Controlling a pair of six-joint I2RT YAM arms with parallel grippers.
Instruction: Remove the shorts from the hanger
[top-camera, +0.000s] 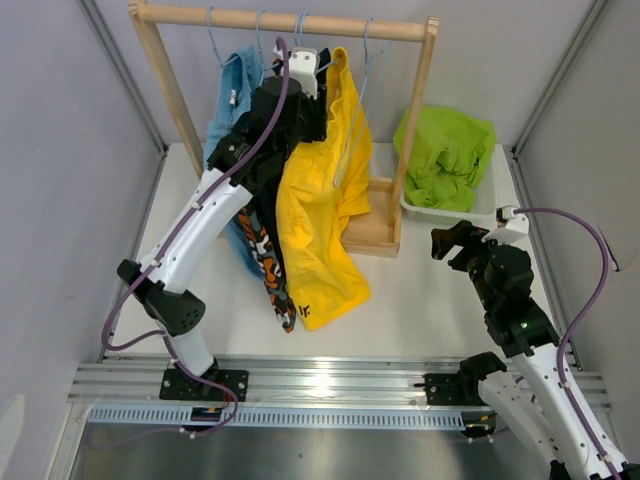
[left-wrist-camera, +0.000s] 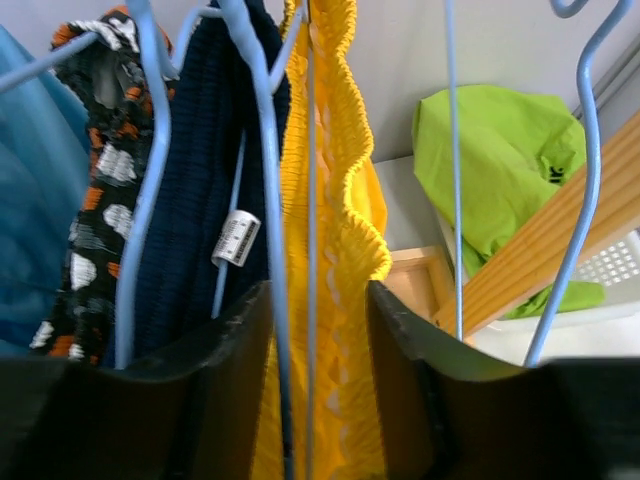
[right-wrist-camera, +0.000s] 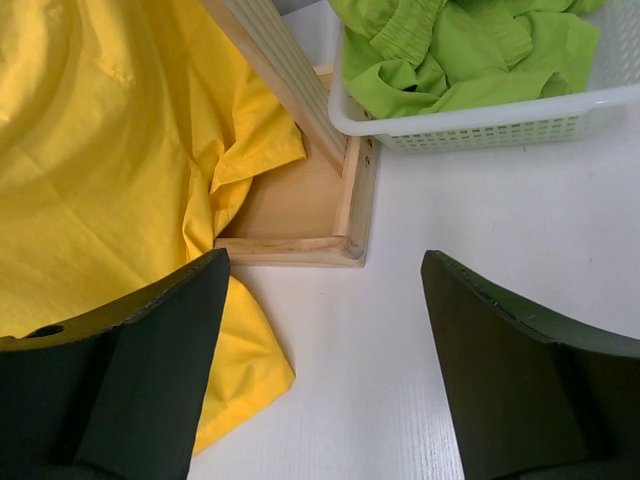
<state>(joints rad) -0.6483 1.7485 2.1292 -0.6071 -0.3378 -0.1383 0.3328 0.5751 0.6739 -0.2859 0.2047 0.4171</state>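
Yellow shorts (top-camera: 320, 200) hang from a blue wire hanger (left-wrist-camera: 262, 150) on the wooden rack's rail (top-camera: 250, 17), their hem lying on the table. My left gripper (top-camera: 312, 75) is up at their elastic waistband (left-wrist-camera: 340, 200). In the left wrist view the gripper (left-wrist-camera: 320, 300) is closing its jaws on the waistband and hanger wires. Navy shorts (left-wrist-camera: 200, 150), camouflage shorts (top-camera: 270, 270) and light blue shorts (top-camera: 232, 90) hang to its left. Lime green shorts (top-camera: 450, 155) lie in a white basket (top-camera: 470, 215). My right gripper (top-camera: 447, 243) is open and empty well above the table (right-wrist-camera: 325, 270).
The rack's wooden base tray (right-wrist-camera: 300, 215) and right post (right-wrist-camera: 290, 80) stand between the yellow shorts and the basket. An empty blue hanger (left-wrist-camera: 585, 150) hangs at the rail's right end. Grey walls close in on both sides.
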